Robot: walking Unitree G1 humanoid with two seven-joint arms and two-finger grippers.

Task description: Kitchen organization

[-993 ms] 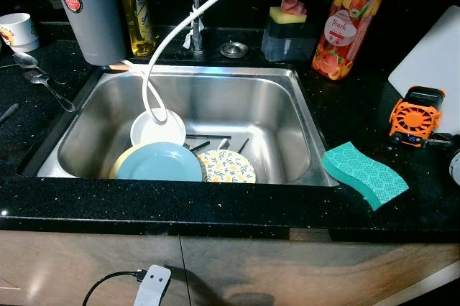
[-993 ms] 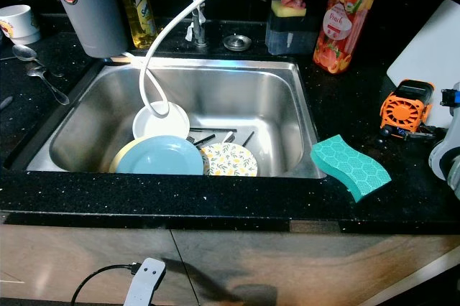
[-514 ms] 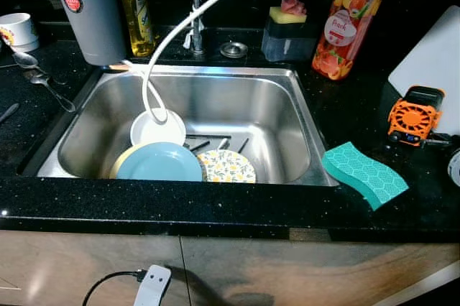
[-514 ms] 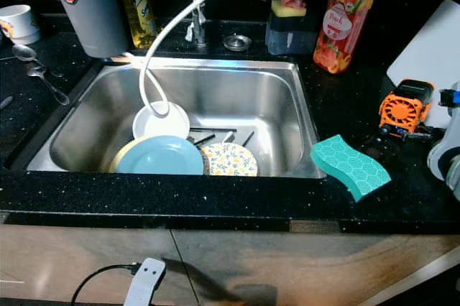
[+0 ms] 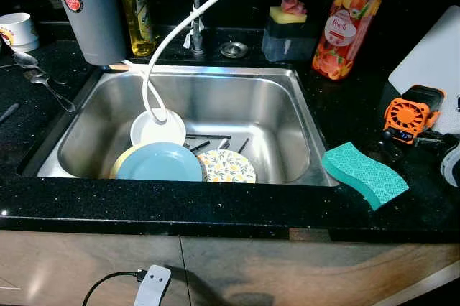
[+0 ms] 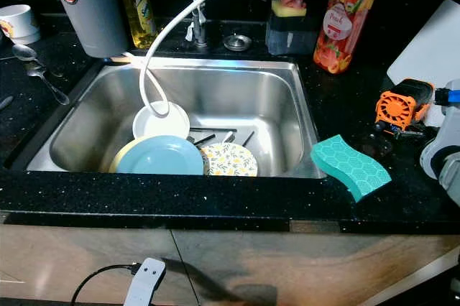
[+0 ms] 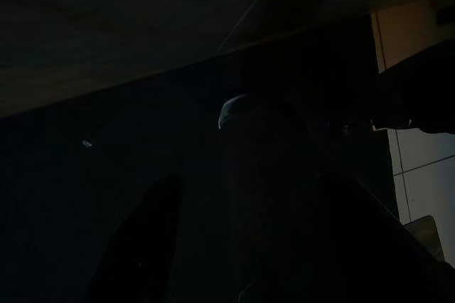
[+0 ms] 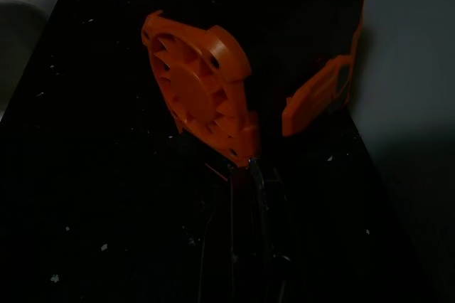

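Clearly, the orange fan (image 6: 402, 110) stands on the tabletop (image 6: 345, 105) at far right, apparently touched by the right claw (image 8: 245, 164); the left is farther.

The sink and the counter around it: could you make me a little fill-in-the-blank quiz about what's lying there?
1. The blue plate lies inside the ____.
2. The teal sponge rests on the black ____, on the robot's right of the sink.
3. The small fan beside the white board is coloured ____.
4. The white hose ends on a ____ dish.

Missing words: sink; counter; orange; white
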